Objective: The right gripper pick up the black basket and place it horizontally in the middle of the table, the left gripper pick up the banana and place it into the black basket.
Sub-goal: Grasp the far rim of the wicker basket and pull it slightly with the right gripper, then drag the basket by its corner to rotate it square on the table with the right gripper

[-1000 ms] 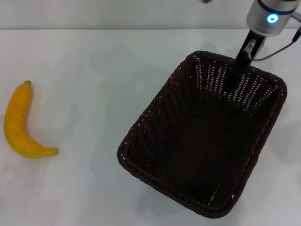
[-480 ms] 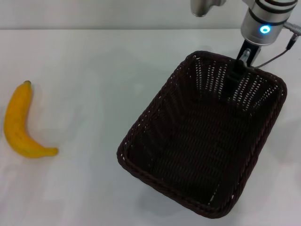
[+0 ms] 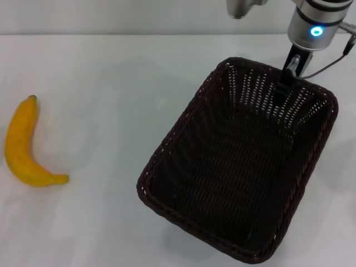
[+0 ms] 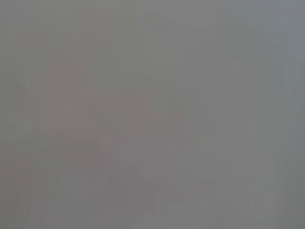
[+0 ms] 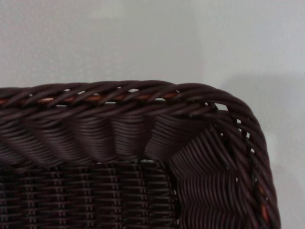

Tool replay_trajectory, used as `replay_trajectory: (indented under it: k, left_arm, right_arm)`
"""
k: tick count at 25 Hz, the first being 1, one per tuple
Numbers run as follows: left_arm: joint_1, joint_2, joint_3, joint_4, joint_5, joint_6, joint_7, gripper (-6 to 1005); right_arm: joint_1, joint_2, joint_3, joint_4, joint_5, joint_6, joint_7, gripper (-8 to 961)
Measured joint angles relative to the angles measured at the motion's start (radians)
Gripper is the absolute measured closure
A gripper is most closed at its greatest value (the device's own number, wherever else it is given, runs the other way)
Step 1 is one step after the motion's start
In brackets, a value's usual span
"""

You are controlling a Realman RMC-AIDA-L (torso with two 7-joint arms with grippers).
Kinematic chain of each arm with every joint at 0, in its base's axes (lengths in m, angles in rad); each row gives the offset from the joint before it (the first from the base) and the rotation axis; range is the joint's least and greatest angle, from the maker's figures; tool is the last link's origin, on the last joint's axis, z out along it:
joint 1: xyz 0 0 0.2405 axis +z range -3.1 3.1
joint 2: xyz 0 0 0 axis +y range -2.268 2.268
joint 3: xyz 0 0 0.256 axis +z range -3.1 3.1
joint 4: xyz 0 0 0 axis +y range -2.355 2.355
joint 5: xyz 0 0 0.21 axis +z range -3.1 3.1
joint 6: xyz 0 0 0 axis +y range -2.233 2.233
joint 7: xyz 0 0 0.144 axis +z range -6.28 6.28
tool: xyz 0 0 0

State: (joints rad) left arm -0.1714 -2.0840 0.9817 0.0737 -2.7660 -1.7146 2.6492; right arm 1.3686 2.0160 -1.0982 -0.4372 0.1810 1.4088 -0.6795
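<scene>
The black basket (image 3: 167, 149) stands at an angle on the right half of the white table (image 3: 111, 83). My right gripper (image 3: 286, 84) reaches down from its silver wrist with the blue ring light onto the basket's far rim, one finger inside the wall, and is closing on that rim. The right wrist view shows the braided rim and a rounded corner of the basket (image 5: 119, 93) close up. The yellow banana (image 3: 22, 147) lies alone at the table's left edge. The left gripper is out of view, and the left wrist view shows only plain grey.
Bare white tabletop lies between the banana and the basket. Part of the silver arm (image 3: 242, 6) shows at the top edge behind the basket.
The right wrist swung slightly left, then back right, over the far rim. The basket has shifted a little with it, its near corner sliding toward the front edge.
</scene>
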Motion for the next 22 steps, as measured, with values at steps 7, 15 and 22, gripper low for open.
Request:
replay_trajectory:
  k: [7, 15, 22]
  left_arm:
    - [0.001, -0.001, -0.007, -0.002, -0.008, 0.018, 0.002, 182]
    - [-0.003, 0.003, -0.006, 0.002, -0.007, 0.029, 0.062, 186]
    - [-0.010, 0.006, -0.008, 0.010, -0.008, 0.041, 0.063, 190]
  right_arm:
    - [-0.008, -0.002, -0.004, -0.037, -0.001, 0.009, -0.014, 740]
    - [-0.034, -0.013, 0.012, -0.100, -0.025, 0.056, 0.160, 751]
    - [-0.104, -0.029, 0.250, -0.168, -0.022, 0.159, 0.416, 759]
